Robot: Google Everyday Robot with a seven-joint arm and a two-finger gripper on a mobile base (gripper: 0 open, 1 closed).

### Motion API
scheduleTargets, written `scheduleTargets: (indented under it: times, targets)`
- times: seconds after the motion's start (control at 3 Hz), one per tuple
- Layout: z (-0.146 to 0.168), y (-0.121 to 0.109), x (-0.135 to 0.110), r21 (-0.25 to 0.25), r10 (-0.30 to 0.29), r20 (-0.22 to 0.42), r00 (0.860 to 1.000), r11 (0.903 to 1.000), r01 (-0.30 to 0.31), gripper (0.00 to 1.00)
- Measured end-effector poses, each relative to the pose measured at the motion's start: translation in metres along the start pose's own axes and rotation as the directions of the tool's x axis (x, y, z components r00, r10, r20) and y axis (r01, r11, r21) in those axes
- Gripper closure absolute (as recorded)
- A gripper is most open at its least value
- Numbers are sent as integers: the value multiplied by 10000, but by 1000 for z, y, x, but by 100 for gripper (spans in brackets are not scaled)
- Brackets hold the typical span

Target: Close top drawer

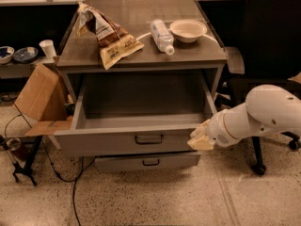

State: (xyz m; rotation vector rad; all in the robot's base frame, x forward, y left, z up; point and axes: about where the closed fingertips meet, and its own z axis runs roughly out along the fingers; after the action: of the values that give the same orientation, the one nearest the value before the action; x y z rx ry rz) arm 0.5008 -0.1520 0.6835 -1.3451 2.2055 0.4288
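Note:
The top drawer (pixel 141 141) is pulled far out of the grey cabinet (pixel 141 60). It is a deep plain grey box, empty inside, with a small dark handle (pixel 149 139) centred on its front. My gripper (pixel 201 138), cream coloured at the end of a white arm (pixel 263 114), comes in from the right. It is at the right end of the drawer's front, touching or very near the front right corner. A lower grey drawer front (pixel 148 162) sits below, only slightly out.
On the cabinet top lie a snack bag (pixel 107 36), a plastic bottle (pixel 162 36) and a white bowl (pixel 188 30). A cardboard box (pixel 40 98) and cables stand on the left. A black office chair (pixel 268 41) stands on the right behind my arm.

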Motion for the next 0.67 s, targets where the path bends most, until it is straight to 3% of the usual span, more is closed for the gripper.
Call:
scheduleTargets:
  times: [0.33, 0.67]
  targets:
    - [25, -46, 6, 541, 319, -488, 9983, 9981, -293, 96]
    - [28, -52, 8, 587, 373, -583, 9976, 9977, -339, 100]
